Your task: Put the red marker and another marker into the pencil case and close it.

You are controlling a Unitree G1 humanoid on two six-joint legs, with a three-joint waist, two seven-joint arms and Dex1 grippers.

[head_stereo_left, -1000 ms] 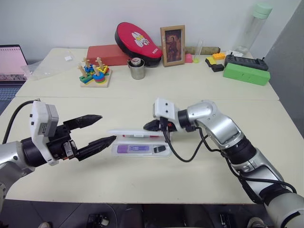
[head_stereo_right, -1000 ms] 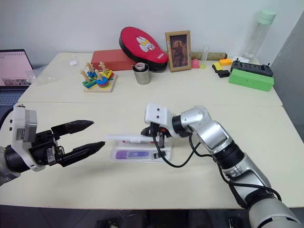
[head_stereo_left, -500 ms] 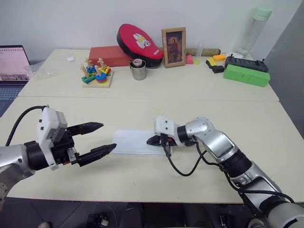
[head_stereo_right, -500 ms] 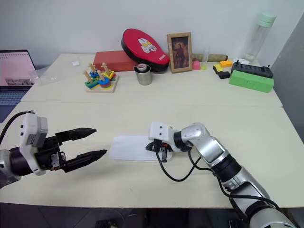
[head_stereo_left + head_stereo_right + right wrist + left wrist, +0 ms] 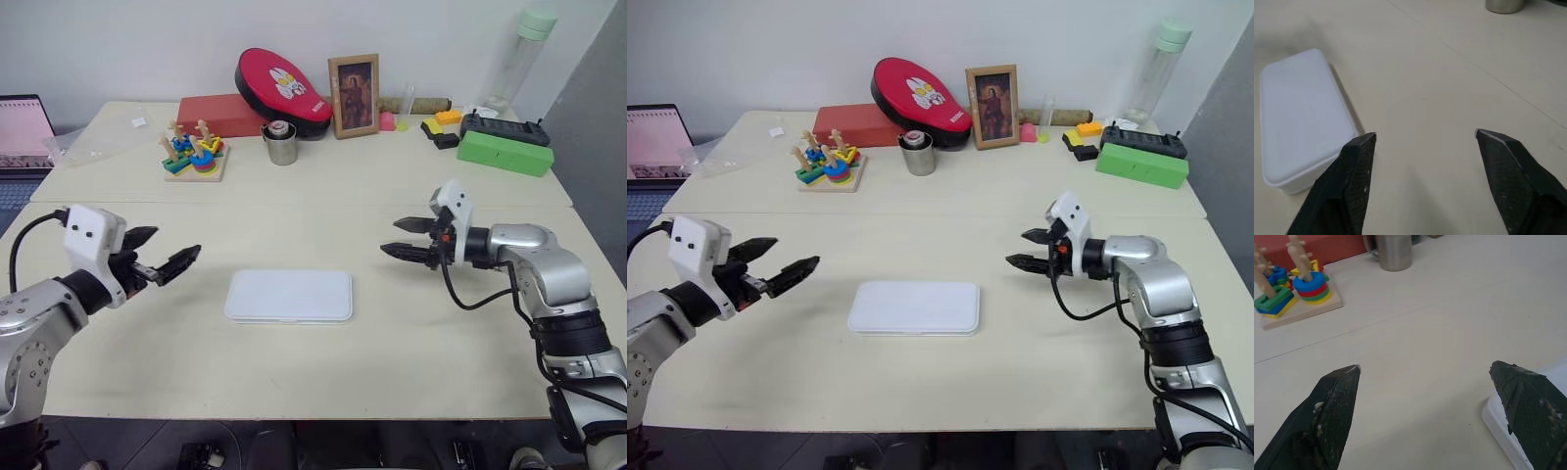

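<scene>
Both arms have drawn back to either side since a second ago, when the right pincer (image 5: 412, 238) was at the raised lid; the pencil case (image 5: 289, 296) now lies shut at mid-tabletop (image 5: 411, 343), the markers seen in it earlier hidden under its lid. Left pincer (image 5: 167, 255) and right alike hover with black, tapered fingers spread apart, holding nothing, well clear of the case. By appearances the task is complete. Smooth, matte white plastic, the case is a flat rectangle with rounded corners on the pale cream surface.
</scene>
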